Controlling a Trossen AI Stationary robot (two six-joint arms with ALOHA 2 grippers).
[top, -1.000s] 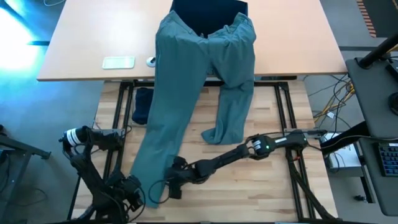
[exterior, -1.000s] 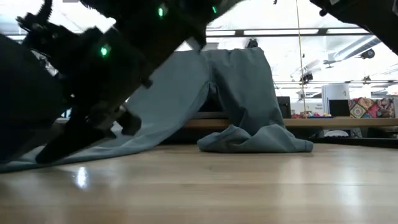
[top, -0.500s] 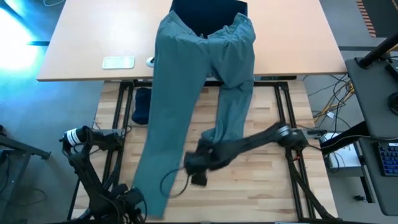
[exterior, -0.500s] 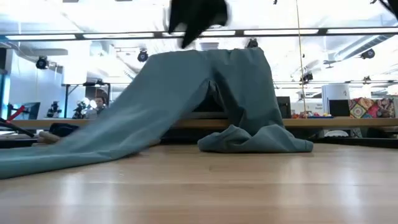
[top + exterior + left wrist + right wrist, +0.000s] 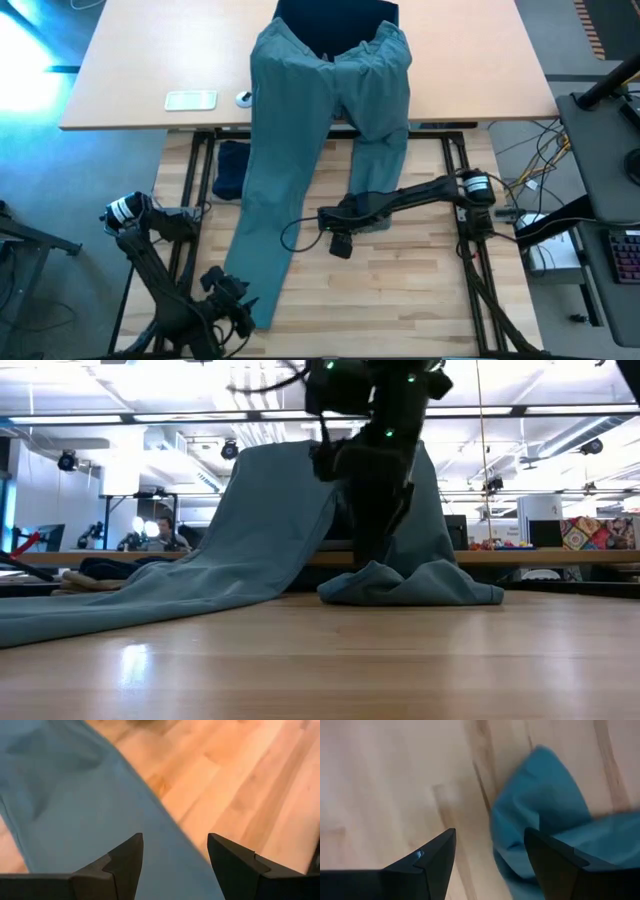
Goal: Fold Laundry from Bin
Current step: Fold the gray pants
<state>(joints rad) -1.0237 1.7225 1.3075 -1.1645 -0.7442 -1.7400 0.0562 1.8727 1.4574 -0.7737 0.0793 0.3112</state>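
Observation:
The large teal-green laundry piece (image 5: 300,130), a pair of trousers, hangs by its waist from the dark bin (image 5: 335,12) at the far edge and runs down onto the wooden table. Its long leg ends near the front left (image 5: 255,300). The other leg ends in a bunched heap (image 5: 410,585). My right gripper (image 5: 340,243) hovers open just beside that heap (image 5: 545,810), pointing down. My left gripper (image 5: 240,300) stands open above the long leg's near end (image 5: 90,805).
A navy garment (image 5: 230,168) lies on the wooden table's far left part. A white flat device (image 5: 190,100) sits on the far desk's left part. Bare wood (image 5: 410,290) spreads across the table's near right.
My right gripper has gone from the long leg's near end toward the table's right and far side, rising, and now hangs by the bunched heap of the other leg. My left gripper has risen over the long leg's near end. The long leg's near end has shifted a little to the right.

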